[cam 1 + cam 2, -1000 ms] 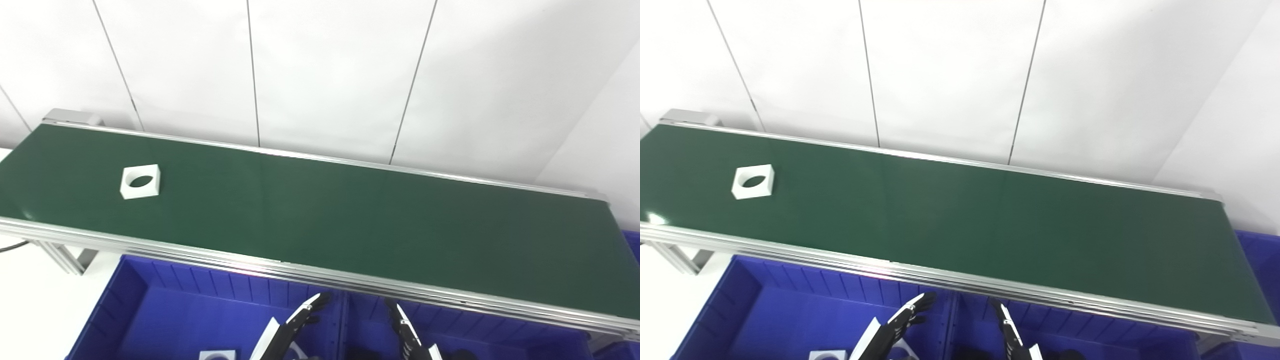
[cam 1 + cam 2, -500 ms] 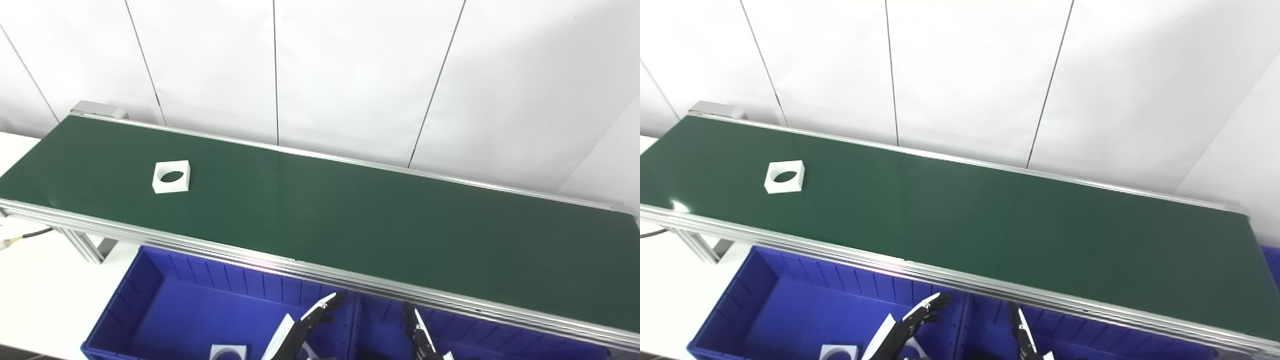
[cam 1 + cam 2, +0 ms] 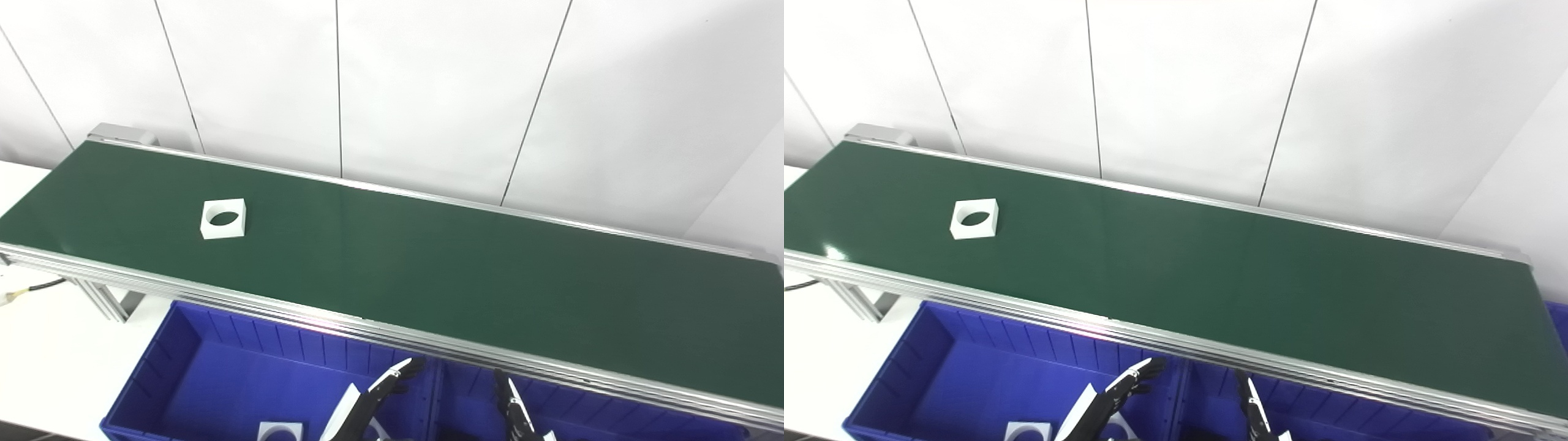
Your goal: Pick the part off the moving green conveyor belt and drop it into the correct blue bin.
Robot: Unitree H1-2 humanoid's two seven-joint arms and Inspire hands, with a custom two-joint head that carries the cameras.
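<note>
The white square block with a round hole (image 3: 223, 218) lies flat on the green belt (image 3: 429, 269), far left of both hands, the left hand (image 3: 383, 392) and right hand (image 3: 511, 407) empty with fingers apart, and it looks light, stiff and smooth, best pinched by its flat sides.

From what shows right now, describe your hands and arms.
Only the tips show at the bottom edge. The left hand has slim black fingers with white-edged segments on a white forearm shell. The right hand looks the same: black with white strips. No cables or markings visible.
</note>
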